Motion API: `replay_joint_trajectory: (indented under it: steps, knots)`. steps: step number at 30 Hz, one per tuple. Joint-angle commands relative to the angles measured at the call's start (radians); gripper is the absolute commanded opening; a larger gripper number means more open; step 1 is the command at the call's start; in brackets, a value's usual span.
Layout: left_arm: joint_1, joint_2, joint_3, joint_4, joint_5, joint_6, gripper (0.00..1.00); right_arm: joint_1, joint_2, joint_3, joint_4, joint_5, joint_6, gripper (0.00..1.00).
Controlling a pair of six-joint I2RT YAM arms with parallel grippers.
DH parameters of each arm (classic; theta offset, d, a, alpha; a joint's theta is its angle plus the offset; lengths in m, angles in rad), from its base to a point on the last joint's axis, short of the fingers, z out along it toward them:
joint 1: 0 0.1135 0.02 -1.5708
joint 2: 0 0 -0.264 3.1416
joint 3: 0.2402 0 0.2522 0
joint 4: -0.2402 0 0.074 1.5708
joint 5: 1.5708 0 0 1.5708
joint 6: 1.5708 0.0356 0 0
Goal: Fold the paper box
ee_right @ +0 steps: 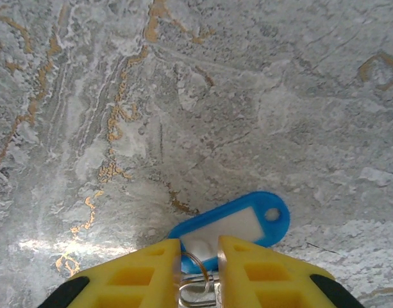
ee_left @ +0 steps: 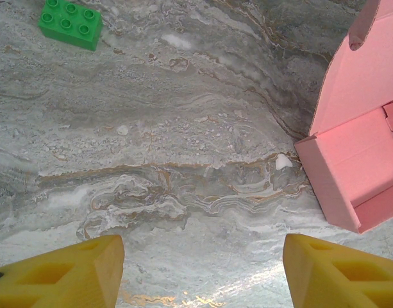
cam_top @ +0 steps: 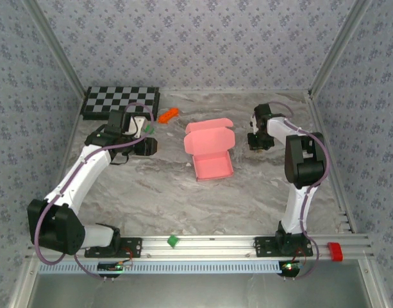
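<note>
The paper box (cam_top: 209, 151) is pink card, folded into a shallow tray with its lid flap standing open behind it, at the middle of the table. In the left wrist view the paper box (ee_left: 363, 167) lies at the right edge. My left gripper (cam_top: 147, 146) hovers to the left of it, apart from it, its jaws open with only bare table between them (ee_left: 202, 247). My right gripper (cam_top: 257, 142) is down at the table to the right of the box. Its jaws (ee_right: 199, 247) stand narrow around a metal key ring (ee_right: 197, 273) with a blue tag (ee_right: 238, 228).
A checkerboard (cam_top: 121, 101) lies at the back left, with an orange block (cam_top: 168, 115) next to it. A green block (ee_left: 70, 23) sits near my left gripper. Another green block (cam_top: 173, 241) and a red piece (cam_top: 335, 251) rest on the front rail.
</note>
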Motion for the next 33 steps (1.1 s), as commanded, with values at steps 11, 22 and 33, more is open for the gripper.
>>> replay_joint_trajectory:
  steps: [11, 22, 33]
  knots:
    - [0.002, -0.009, 0.041, -0.024, -0.001, 0.016, 0.66, -0.007, -0.01, 0.007, -0.046, -0.009, -0.018, 0.08]
    - [0.003, -0.017, 0.041, -0.023, -0.003, 0.016, 0.66, -0.001, -0.223, -0.097, -0.008, 0.027, 0.021, 0.0]
    - [0.004, -0.023, 0.04, -0.022, -0.001, 0.017, 0.66, 0.037, -0.531, -0.246, 0.001, -0.06, 0.04, 0.0]
